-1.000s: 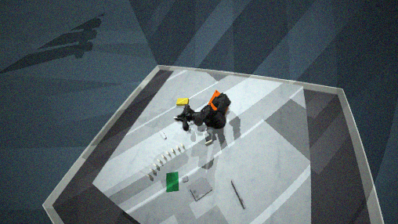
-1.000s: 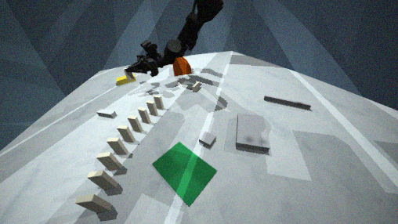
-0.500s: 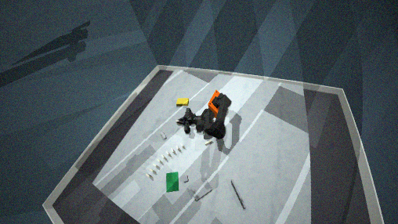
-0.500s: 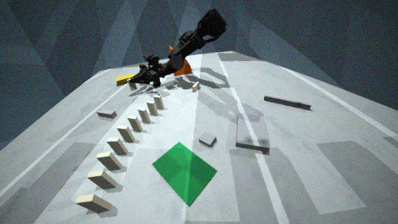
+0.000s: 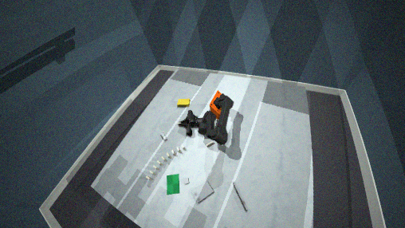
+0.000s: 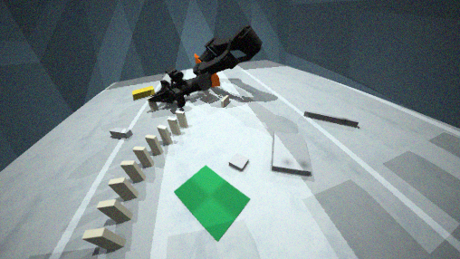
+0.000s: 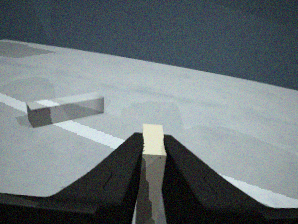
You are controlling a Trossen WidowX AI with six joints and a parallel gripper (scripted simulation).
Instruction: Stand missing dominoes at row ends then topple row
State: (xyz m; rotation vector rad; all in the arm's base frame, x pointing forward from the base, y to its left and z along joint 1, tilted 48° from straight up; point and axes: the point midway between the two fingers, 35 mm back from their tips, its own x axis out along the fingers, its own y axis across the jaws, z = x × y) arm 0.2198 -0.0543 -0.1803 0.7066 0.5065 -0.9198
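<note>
Several cream dominoes stand upright in a slightly curved, evenly spaced row; its far-end domino (image 5: 184,148) (image 6: 181,119) is nearest the arm, its near-end domino (image 5: 148,178) (image 6: 103,238) is at the opposite end. My gripper (image 5: 180,123) (image 6: 152,100) (image 7: 150,143) is shut on another cream domino, which shows between the fingertips in the wrist view. It is low over the table, beyond the far end of the row and apart from it. Whether the held domino touches the table I cannot tell. One more cream domino (image 5: 210,144) (image 6: 225,101) lies loose near the arm's base.
A grey block (image 5: 163,137) (image 6: 120,133) (image 7: 65,112) lies left of the row. A yellow block (image 5: 183,102) (image 6: 143,92) is behind the gripper. Right of the row are a green square (image 5: 173,184) (image 6: 212,202), a small grey block (image 6: 238,162), a grey plate (image 6: 291,154) and a dark bar (image 5: 241,198) (image 6: 330,119).
</note>
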